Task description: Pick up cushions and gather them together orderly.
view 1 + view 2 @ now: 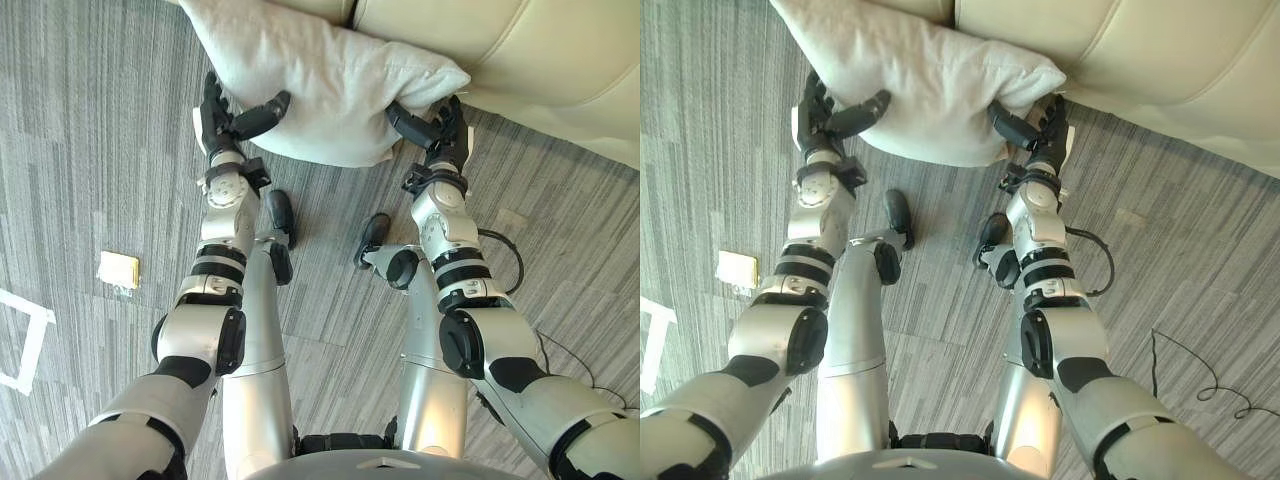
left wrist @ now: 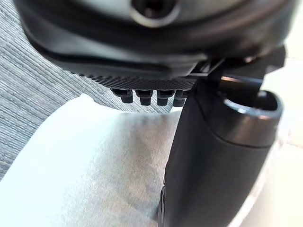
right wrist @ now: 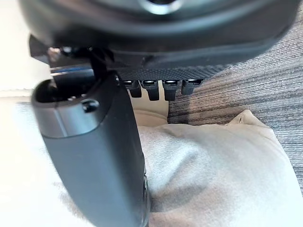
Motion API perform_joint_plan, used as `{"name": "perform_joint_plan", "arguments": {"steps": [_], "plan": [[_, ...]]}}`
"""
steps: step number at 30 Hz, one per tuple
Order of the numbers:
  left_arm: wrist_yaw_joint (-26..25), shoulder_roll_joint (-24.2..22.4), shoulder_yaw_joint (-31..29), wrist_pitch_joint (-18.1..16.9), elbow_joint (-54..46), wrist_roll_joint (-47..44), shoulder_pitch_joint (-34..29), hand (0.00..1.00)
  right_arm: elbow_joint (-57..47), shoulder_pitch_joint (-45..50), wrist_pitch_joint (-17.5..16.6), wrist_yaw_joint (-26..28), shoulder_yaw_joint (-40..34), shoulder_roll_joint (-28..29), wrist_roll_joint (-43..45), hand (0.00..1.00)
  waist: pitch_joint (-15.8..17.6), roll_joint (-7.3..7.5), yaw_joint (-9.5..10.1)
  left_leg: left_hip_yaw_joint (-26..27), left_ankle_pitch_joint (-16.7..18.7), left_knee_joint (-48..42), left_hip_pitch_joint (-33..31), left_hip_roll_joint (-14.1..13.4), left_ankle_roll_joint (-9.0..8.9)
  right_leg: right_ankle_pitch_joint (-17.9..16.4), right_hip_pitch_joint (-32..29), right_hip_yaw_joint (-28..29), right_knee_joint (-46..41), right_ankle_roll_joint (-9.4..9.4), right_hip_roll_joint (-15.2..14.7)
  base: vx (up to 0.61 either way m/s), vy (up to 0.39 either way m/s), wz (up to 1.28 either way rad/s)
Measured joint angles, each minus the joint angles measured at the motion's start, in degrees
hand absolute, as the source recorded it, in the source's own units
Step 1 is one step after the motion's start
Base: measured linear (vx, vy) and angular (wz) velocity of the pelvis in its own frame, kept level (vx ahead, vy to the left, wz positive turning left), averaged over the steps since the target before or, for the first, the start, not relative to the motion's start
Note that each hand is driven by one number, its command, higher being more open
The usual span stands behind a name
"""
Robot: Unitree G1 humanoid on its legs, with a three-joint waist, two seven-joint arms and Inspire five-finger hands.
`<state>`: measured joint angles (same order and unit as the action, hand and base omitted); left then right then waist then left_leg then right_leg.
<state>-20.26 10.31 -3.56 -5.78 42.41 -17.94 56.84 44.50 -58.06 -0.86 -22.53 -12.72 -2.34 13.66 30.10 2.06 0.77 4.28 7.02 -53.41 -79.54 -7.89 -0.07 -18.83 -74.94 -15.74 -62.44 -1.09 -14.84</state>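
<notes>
A white cushion (image 1: 320, 80) hangs over the grey carpet, its far edge against the cream sofa (image 1: 540, 50). My left hand (image 1: 218, 125) is open at the cushion's left end: the thumb (image 2: 213, 161) lies across the top of the fabric (image 2: 94, 170) and the fingers reach beneath. My right hand (image 1: 445, 140) is open at the right corner the same way, its thumb (image 3: 99, 156) over the cushion (image 3: 213, 175) and its fingers under the edge. Both hands are just starting to close on the cushion, with the arms stretched forward.
The sofa's seat cushions run along the back and right. A small yellow object (image 1: 118, 270) lies on the carpet at the left, and a white tape mark (image 1: 30, 335) is near the left edge.
</notes>
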Motion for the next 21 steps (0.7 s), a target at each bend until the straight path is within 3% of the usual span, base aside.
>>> {"name": "perform_joint_plan", "arguments": {"steps": [4, 9, 19, 21], "plan": [[-1.44, 0.62, 0.05, 0.01, -0.14, -0.01, -0.29, 0.0, -0.05, 0.0, 0.02, -0.26, 1.27, -0.84, 0.14, 0.0, -0.01, 0.02, 0.04, -0.37, -0.65, 0.64, -0.12, 0.2, -0.24, 0.09, -0.06, -0.32, 0.04, -0.16, -0.08, 0.01, -0.018, 0.08], [-2.43, -0.5, 1.85, 0.09, -5.5, -0.02, -4.93, 0.0, -5.77, 4.98, 0.03, -0.77, 9.34, -1.21, -0.06, 0.0, -0.07, 0.1, -0.28, -0.54, -1.09, 0.85, 1.58, 0.01, -0.37, 0.43, 1.8, -0.88, 0.64, -0.72, 0.05, 0.0, 0.0, 0.0], [-3.06, -2.88, 9.67, -0.66, -29.06, -1.56, -26.51, 0.0, -32.9, 31.67, -1.07, -1.93, 14.41, -1.33, -3.32, 0.0, -1.34, 1.33, -0.45, 0.68, -1.6, 10.08, 22.35, -0.35, -1.7, 1.72, 21.69, -1.5, 10.26, -0.97, 2.29, 0.02, -0.025, -0.02], [-3.06, -3.22, 12.99, -1.22, -34.64, -1.53, -33.25, 0.0, -40.84, 40.76, -2.12, -1.92, 14.75, -1.28, -5.1, 0.0, -2.38, 1.99, -0.33, 1.55, -1.67, 14.36, 31.57, -0.33, -2.02, 2.03, 30.48, -1.57, 14.64, -0.55, 3.1, 0.09, -0.029, -0.05]]}}
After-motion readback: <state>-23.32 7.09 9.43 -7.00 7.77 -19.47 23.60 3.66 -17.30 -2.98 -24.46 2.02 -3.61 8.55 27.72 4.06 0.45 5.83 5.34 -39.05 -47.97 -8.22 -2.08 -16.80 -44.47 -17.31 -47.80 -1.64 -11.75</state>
